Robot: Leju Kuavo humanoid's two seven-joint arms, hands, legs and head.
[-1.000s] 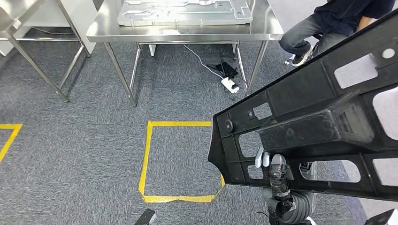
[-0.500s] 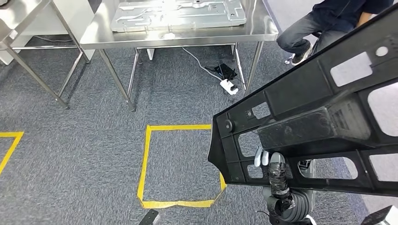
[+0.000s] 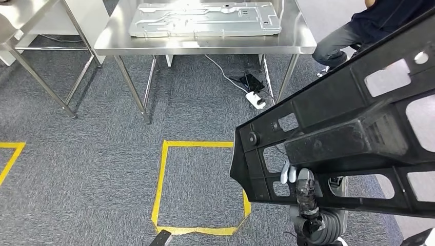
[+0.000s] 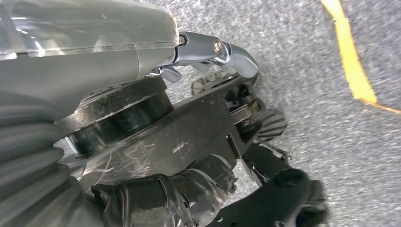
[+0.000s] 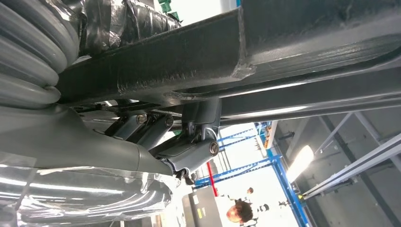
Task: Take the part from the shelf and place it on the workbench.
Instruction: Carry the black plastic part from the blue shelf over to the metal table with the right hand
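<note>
A large black plastic frame part (image 3: 349, 128) with several cut-outs hangs at the right of the head view, tilted, above the carpet. My right hand (image 3: 303, 190) grips its lower bar from below. In the right wrist view the taped dark fingers (image 5: 124, 18) wrap over the black bar (image 5: 307, 42), and the right hand (image 5: 156, 130) clamps it from the other side. The steel workbench (image 3: 205, 45) stands ahead at the top, with a grey metal plate (image 3: 205, 19) lying on it. My left hand (image 3: 161, 238) hangs low and holds nothing; the left hand (image 4: 142, 71) has loose fingers above the carpet.
A yellow tape square (image 3: 162, 184) marks the carpet between me and the workbench. A white power strip (image 3: 255, 98) and cables lie under the bench's right side. A person (image 3: 359, 25) sits at the bench's right end. Another steel table (image 3: 31, 20) stands at the far left.
The whole picture has shifted, so the camera has moved: the workbench and tape square now sit a little further right. The black part stays in my right hand's grip.
</note>
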